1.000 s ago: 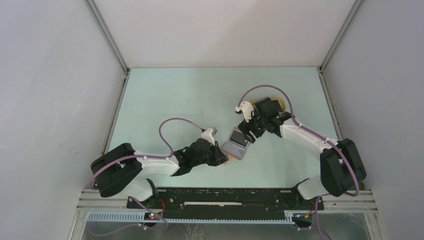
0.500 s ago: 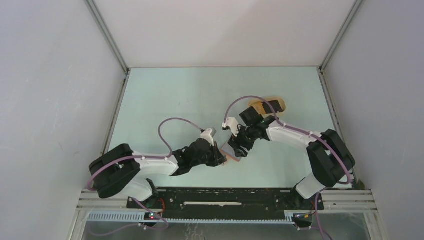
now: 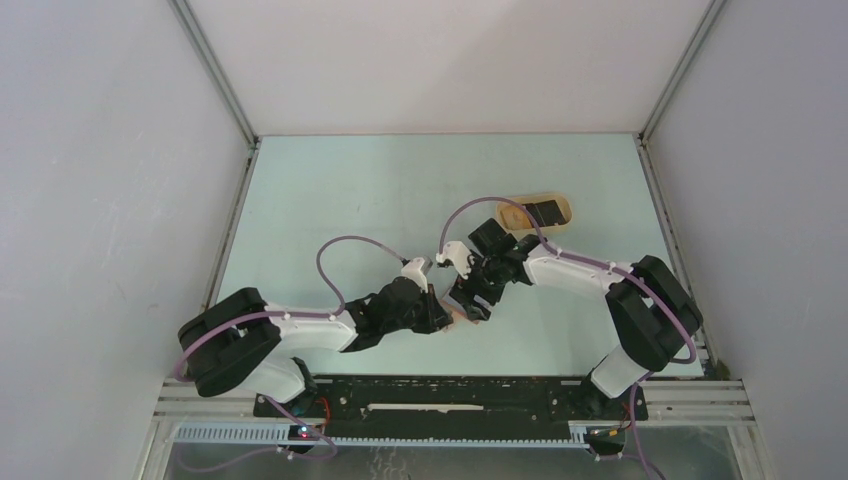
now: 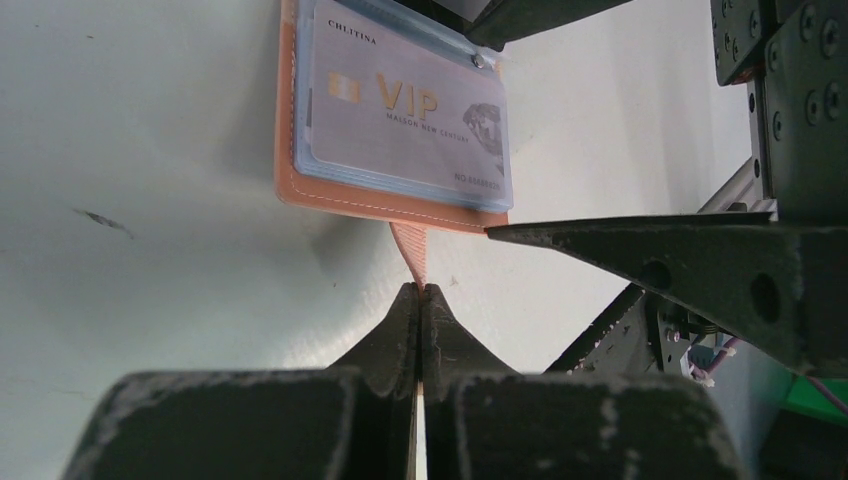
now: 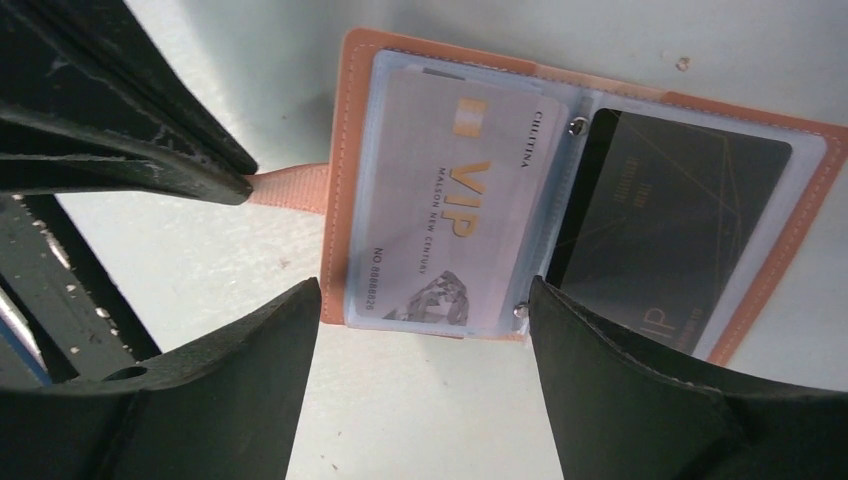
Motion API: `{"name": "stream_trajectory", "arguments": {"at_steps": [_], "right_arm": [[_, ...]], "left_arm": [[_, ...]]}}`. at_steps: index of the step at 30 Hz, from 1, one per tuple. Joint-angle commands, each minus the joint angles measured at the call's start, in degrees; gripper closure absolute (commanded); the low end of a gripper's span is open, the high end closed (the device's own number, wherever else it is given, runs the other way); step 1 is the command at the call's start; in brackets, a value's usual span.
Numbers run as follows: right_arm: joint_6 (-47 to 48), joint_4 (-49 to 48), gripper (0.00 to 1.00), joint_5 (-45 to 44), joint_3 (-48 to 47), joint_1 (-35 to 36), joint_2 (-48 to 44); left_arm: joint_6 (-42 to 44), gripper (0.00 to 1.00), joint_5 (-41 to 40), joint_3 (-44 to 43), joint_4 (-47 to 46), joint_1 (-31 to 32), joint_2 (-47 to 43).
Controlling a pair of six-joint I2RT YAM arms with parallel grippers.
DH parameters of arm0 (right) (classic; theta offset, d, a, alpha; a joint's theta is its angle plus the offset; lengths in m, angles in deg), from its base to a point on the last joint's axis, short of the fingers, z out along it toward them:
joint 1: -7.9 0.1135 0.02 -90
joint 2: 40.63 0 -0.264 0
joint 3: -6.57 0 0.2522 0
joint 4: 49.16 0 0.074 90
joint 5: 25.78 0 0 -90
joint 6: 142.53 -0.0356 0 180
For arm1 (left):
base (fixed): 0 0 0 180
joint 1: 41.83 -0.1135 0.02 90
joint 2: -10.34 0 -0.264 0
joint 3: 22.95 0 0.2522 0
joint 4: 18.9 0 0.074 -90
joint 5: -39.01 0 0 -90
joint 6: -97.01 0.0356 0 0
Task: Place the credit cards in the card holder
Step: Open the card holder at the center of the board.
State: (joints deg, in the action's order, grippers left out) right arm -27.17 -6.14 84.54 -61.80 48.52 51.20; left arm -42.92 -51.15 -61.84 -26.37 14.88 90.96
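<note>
Holder [image 3: 462, 317] lies open and flat on the bench [image 3: 350, 200], about midway between the left and right edges and closer to the near edge. Its orange-brown cover [image 5: 350, 180] frames clear bluish pockets. A silver card [image 5: 450, 210] marked VIP in gold sits in the pocket on the half that bears the strap tab [image 5: 290, 188]. A black card [image 5: 670, 220] with gold lettering fills the pocket on the other half. The left claw [image 4: 418, 295] is closed tight on the tab [image 4: 408, 250], its two fingers pressed together with only the strap between them, and it reaches in from the left-edge side. The right claw [image 5: 420, 300] is spread wide and grips nothing. It sits over the silver card's half, one finger [image 5: 230, 370] beside the tab edge and the other by the snaps at the fold. Whether those fingers touch the holder cannot be told. In the top view the right claw [image 3: 472, 300] covers most of the holder. A beige oval tray [image 3: 562, 204] holding a black piece [image 3: 545, 212] stands well apart, farther back and toward the right edge.
</note>
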Motion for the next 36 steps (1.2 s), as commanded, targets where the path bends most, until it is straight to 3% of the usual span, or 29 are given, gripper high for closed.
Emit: {"name": "stream_trajectory", "arguments": {"at_steps": [1,7,24,36], "right_arm": [[-1.54,-2.15,0.16,-5.65,-2.08,0.95,0.31],[-0.77,-1.22,0.17,-1.98,-2.08,0.95,-0.78],[-1.85,-3.30,0.22,-9.29,-2.08,0.85,-3.38],[-3.42,-5.09,0.27,-11.09,-1.40,-3.97,-6.43]], "left_arm": [[1.59,1.00,0.68,1.22,-0.29,-0.19,-1.12],[1.68,1.00,0.77,1.17,-0.24,-0.19,-1.00],[1.86,1.00,0.95,1.49,-0.63,-0.19,-1.16],[2.16,1.00,1.53,0.52,0.44,-0.19,-0.40]]}}
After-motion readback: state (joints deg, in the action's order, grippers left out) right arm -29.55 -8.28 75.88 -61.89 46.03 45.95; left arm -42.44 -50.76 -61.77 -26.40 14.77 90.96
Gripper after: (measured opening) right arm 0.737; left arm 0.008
